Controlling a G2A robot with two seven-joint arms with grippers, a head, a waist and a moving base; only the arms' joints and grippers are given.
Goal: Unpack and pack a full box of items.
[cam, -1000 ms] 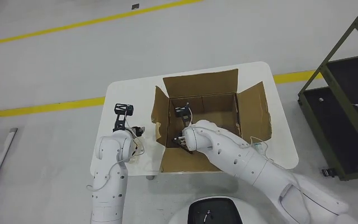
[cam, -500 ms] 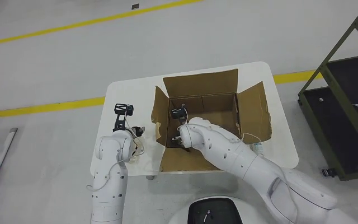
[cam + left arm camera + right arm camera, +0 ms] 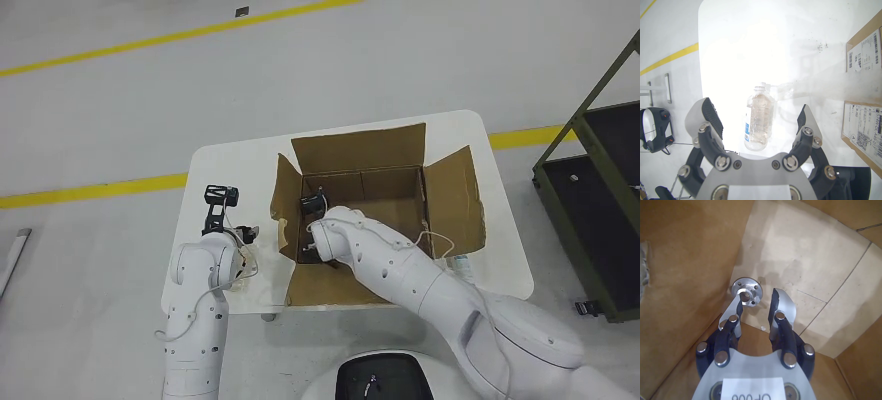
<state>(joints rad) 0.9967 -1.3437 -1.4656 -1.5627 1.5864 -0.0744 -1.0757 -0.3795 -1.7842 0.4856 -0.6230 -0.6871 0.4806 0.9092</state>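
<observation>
Right pincer is hanging open over the metal flange, ready to lift it from the box.
Left pincer is waiting open above the plastic bottle.

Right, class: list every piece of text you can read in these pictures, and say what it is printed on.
"574W-DL-A49-017", "2C", "A", "B-702": nearer shipping label on the cardboard box.
Farther shipping label: barcodes, print too small.
Bottle label: blurred, unreadable.
Right wrist tag: cut off, not surely readable.
</observation>
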